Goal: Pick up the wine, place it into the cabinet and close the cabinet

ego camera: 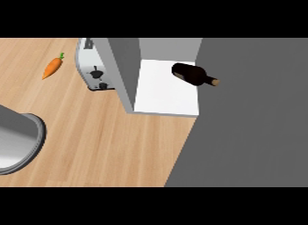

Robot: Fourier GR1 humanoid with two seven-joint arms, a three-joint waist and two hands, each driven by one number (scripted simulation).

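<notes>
Already the wine bottle (192, 74) lies sideways on the cabinet shelf (164, 94), neck past its edge; shutting the grey door (253, 132) could clip it. No forearm shows; the hands' state cannot be told

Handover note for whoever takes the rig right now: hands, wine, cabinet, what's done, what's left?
Hands: neither shows in the head view; the grey thing at lower left is a standing metal cylinder.
Wine: the dark brown glass wine bottle lies on its side on the white shelf inside the grey cabinet, neck towards the big grey door.
Done: wine is in.
Left: close the door, which is open.
</notes>
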